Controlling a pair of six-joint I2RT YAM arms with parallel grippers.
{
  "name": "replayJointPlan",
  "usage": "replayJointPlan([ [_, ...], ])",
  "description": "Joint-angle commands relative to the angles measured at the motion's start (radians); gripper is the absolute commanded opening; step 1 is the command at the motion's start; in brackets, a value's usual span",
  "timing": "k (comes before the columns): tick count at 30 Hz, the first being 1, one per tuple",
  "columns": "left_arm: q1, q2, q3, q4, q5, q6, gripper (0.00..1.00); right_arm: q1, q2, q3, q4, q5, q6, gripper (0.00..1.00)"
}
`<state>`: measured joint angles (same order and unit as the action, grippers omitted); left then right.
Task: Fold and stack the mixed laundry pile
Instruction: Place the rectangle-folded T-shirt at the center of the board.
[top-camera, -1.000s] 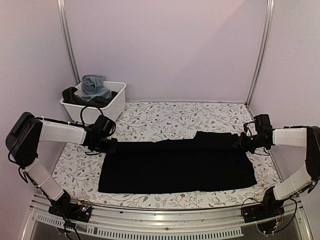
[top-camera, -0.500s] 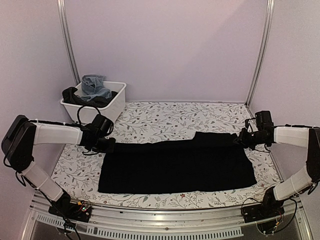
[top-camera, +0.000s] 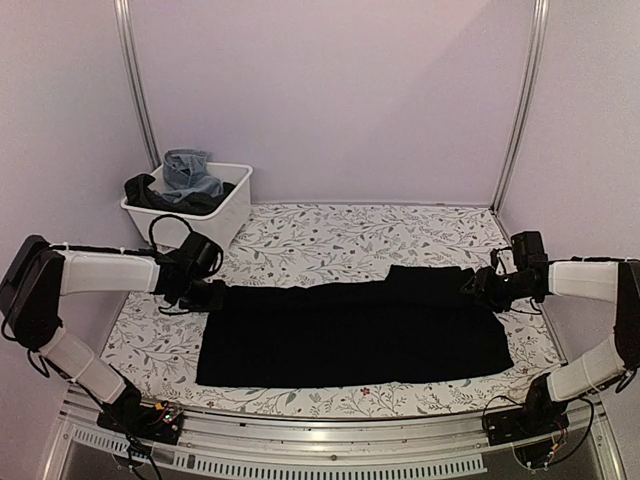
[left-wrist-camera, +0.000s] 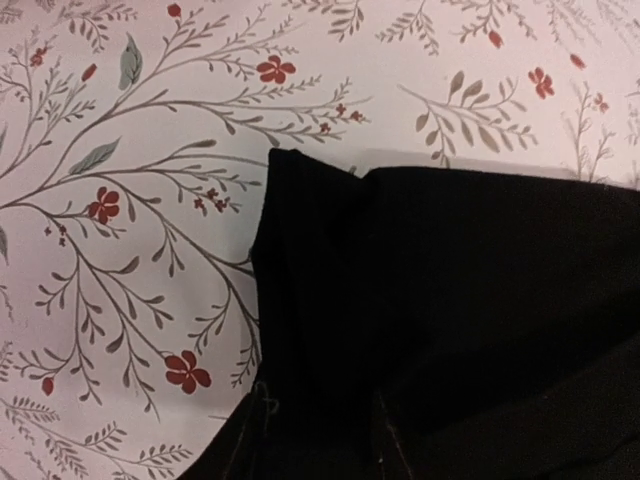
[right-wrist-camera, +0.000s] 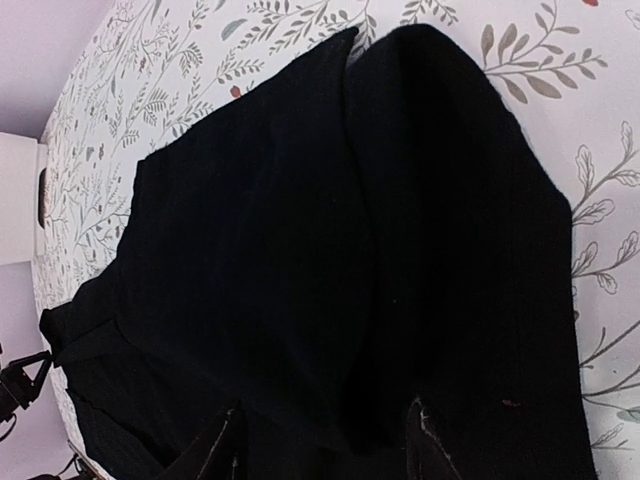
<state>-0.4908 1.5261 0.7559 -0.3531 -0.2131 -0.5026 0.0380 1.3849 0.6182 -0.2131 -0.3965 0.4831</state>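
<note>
Black cloth (top-camera: 350, 335), far corners between parted jaws

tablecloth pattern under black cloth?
Tablecloth: white with grey leafy sprigs and small red flowers; clearest in left wrist view.

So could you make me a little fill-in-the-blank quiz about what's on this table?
The large cloth spread flat on the table is plain ____. The white bin stands at the table's far ____ corner. The denim on top in the bin is light ____.
Missing words: black, left, blue.
</note>
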Motion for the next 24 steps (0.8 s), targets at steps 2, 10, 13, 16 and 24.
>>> replayJointPlan([
  [2, 0.003, -0.126, 0.052, 0.005, 0.035, 0.012, 0.41, -0.003, -0.078, 0.101, -0.022, 0.018, -0.050, 0.55],
  [10, 0.005, 0.031, 0.139, 0.105, 0.141, 0.073, 0.41, 0.041, 0.088, 0.209, 0.046, -0.137, -0.113, 0.49],
  [13, 0.000, 0.104, 0.166, 0.143, 0.203, 0.078, 0.41, 0.067, 0.167, 0.225, 0.064, -0.150, -0.109, 0.47],
  [16, -0.004, 0.142, 0.182, 0.148, 0.233, 0.084, 0.41, 0.068, 0.231, 0.210, 0.064, -0.154, -0.103, 0.43],
  [24, -0.046, 0.171, 0.257, 0.219, 0.347, 0.157, 0.44, 0.064, 0.213, 0.119, 0.046, -0.121, -0.104, 0.39],
])
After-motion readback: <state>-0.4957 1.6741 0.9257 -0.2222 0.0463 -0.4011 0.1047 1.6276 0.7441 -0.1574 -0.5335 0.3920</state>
